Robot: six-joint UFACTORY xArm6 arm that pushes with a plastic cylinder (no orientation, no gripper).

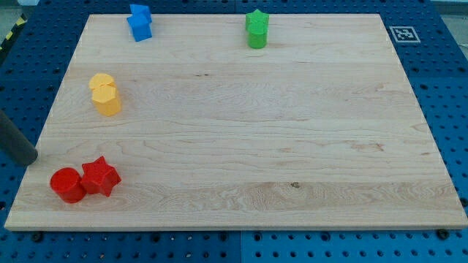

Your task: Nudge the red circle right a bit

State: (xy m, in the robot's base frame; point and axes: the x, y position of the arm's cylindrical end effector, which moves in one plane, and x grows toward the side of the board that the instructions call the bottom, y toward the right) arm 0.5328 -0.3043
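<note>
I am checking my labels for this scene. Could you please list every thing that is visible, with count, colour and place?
red circle: one, red, near the board's bottom-left corner, touching the red star on its right.
red star: one, red, bottom left, right beside the circle.
yellow blocks: two, yellow, near the view's left edge of the board, above the red pair; their shapes are hard to make out.
blue block: one, blue, at the view's top left; shape unclear.
green star: one, green, at the view's top, slightly right of the middle.
wooden board: one, light wood, fills most of the view.
blue pegboard: one, blue, under and around the board.
marker tag: one, black and white, beside the board's top-right corner.
my tip: one dark rod, at the view's left edge, up and left of the red circle, not touching it.
</note>
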